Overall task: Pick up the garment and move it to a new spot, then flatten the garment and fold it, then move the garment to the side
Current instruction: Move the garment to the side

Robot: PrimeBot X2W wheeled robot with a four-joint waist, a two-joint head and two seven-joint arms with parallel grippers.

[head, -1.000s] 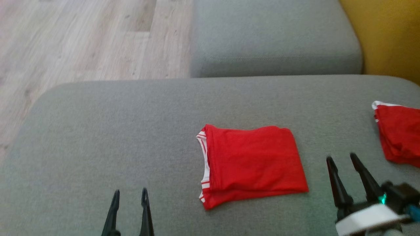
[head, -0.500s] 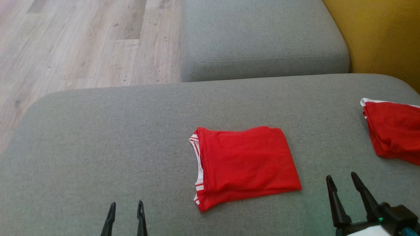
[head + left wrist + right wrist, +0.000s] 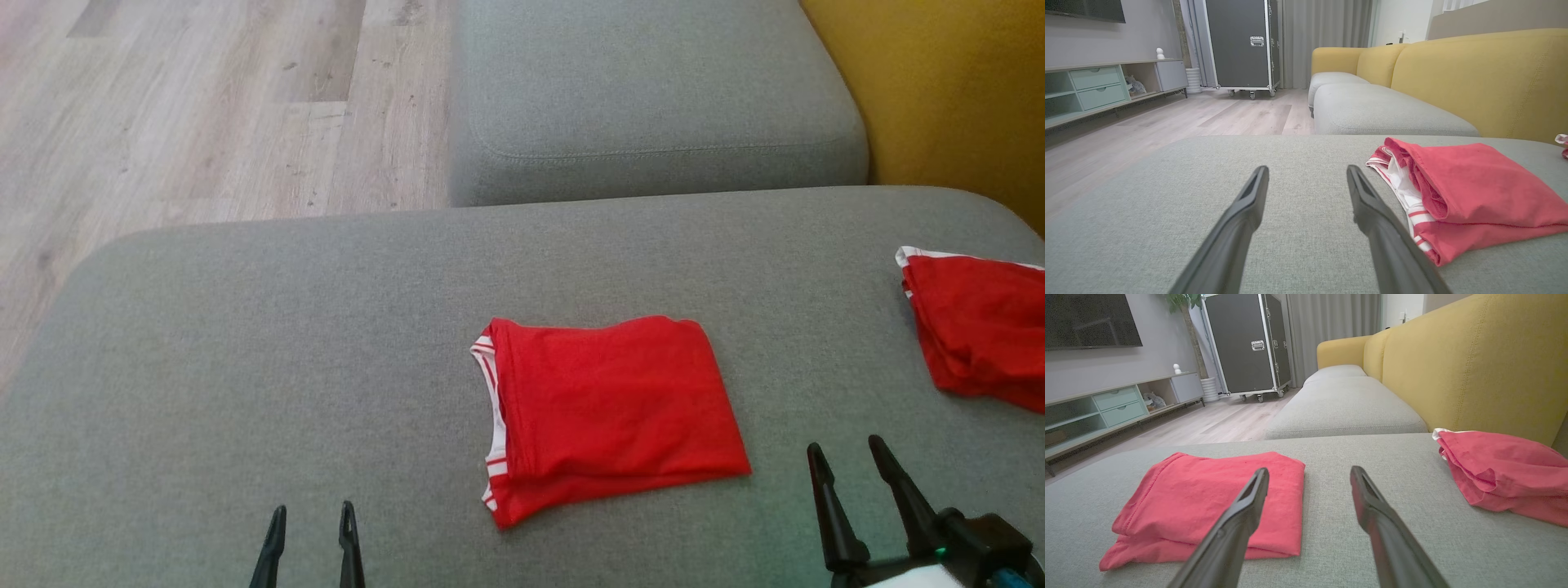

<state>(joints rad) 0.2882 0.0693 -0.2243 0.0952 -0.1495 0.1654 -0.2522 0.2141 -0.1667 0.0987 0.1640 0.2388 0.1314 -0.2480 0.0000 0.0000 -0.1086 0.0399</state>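
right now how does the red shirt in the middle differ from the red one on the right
The middle shirt is folded into a flat, tidy rectangle; the right shirt is lumpier, with looser folds. The middle shirt lies wholly within the head view; the right shirt is cut off by that view's right edge. Both are red with white trim and lie on the grey cushion, untouched.

The left end effector (image 3: 313, 510) and the right end effector (image 3: 843, 445) each have two long, slim, matte black fingers (image 3: 1241, 220) that taper to narrow tips, with a shallow recess near each tip. Behind the right one sits a blocky black housing (image 3: 980, 543) with a small teal light (image 3: 944, 552) and a white cuff (image 3: 906, 583).
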